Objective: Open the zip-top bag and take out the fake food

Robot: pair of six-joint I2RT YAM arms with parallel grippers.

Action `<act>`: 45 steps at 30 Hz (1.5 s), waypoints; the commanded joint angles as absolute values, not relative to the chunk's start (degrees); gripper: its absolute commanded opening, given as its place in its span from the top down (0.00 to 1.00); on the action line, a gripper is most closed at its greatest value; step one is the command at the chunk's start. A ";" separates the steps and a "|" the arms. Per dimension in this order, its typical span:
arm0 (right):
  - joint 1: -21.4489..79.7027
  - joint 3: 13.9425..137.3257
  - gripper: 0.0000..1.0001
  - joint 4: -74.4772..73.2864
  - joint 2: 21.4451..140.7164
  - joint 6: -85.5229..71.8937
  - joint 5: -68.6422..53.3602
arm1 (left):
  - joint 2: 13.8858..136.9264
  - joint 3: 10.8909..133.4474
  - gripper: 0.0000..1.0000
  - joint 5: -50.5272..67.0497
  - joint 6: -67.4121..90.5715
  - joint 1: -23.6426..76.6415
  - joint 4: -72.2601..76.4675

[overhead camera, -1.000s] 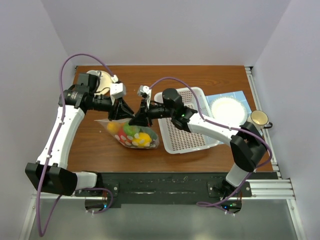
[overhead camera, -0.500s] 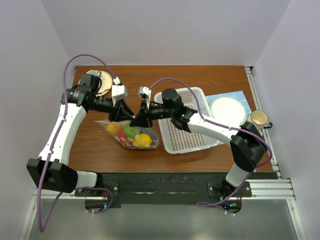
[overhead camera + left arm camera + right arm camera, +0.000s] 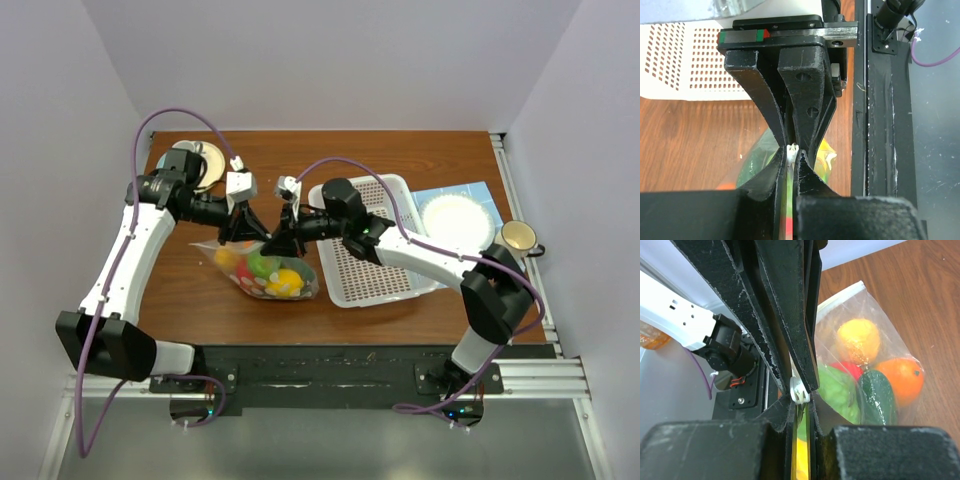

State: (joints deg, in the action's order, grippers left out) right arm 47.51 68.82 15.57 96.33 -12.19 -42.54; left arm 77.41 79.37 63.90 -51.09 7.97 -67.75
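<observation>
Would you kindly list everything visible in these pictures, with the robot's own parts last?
zip-top bag: one, clear with pale dots, on the table left of the basket
fake food: at least five pieces, yellow, orange, red, green and dark green, inside the bag
basket: one, white perforated, centre-right
plate: one, white, on the mat
mat: one, blue, right
cup: one, tan, far right
dish: one, pale, back left
table: one, brown wood
left gripper: black, pinching the bag's top
right gripper: black, pinching there too

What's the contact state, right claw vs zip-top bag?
Touching. The right wrist view shows the right claw pinched shut on the white zipper tab at the zip-top bag's top edge, with no gap.
</observation>
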 commanded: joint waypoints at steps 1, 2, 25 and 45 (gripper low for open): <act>45.89 69.96 1.00 17.40 91.50 -10.46 -40.25 | 77.26 81.65 1.00 61.00 -54.31 8.70 -71.10; 45.44 69.87 1.00 17.75 91.15 -10.72 -40.17 | 77.17 81.56 1.00 59.43 -54.58 8.70 -71.28; 40.51 61.88 0.61 24.17 85.96 -13.72 -46.58 | 76.82 80.42 1.00 55.28 -55.81 5.36 -69.87; 44.65 65.39 0.45 35.51 91.58 -19.86 -43.95 | 77.26 94.22 1.00 61.70 -45.97 7.12 -68.20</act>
State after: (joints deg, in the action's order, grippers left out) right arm 44.38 61.23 31.14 91.55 -18.55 -45.21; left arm 77.65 91.64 58.22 -48.49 6.33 -69.28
